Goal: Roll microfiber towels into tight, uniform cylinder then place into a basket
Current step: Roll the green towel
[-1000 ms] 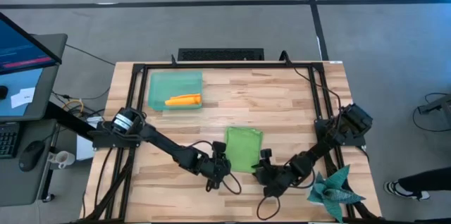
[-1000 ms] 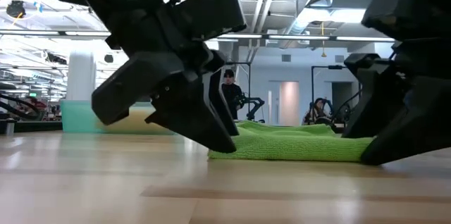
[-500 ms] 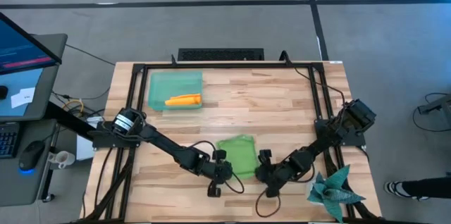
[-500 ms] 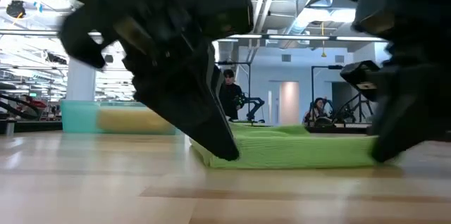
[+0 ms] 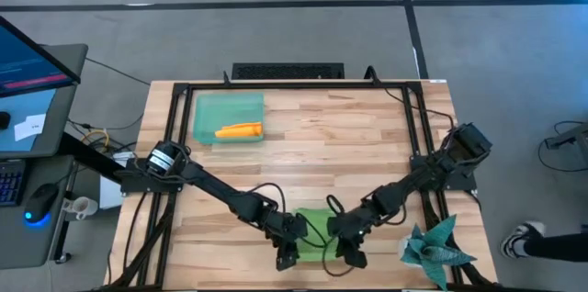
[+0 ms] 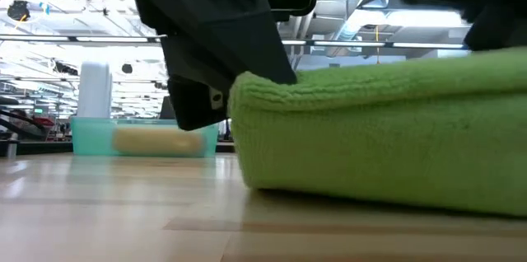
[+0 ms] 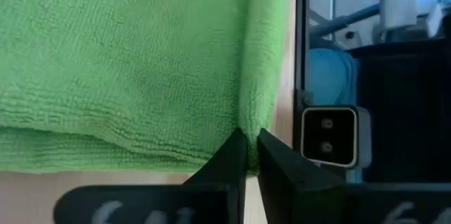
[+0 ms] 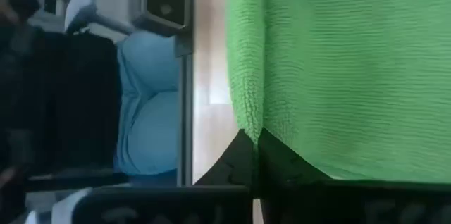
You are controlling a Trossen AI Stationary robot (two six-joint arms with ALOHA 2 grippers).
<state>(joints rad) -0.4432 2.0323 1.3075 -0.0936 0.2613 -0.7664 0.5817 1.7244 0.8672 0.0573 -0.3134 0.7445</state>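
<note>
Now both grippers have closed on the lime green towel [image 5: 313, 240], where a second ago they stood open on either side of it. The left gripper [image 7: 248, 155] pinches one near corner of the folded cloth between fingers pressed together on the fabric, and the right gripper [image 8: 251, 155] pinches the other near corner in the same way. In the high view the two grippers sit close together at the table's [image 5: 367, 136] near edge, with only a small patch of green showing between them. The towel has been dragged from the middle of the table toward that near edge over the last second. In the low view it now fills much of the right side of the picture as a thick green fold lying on the wood, with the left arm dark above it.

This likely means the grasp for rolling is made. The towel is still a flat fold, not yet a cylinder, so the rolling of this cloth appears to be only beginning.

The basket [image 5: 228, 117], a shallow mint-green tray, stands near the far left corner of the table, well apart from the grippers. Inside it lies the orange towel [image 5: 239, 129], already rolled into a short cylinder. Nothing else shows in the basket. A dark teal spiky cloth [image 5: 435, 250] lies at the table's near right corner, untouched.
</note>
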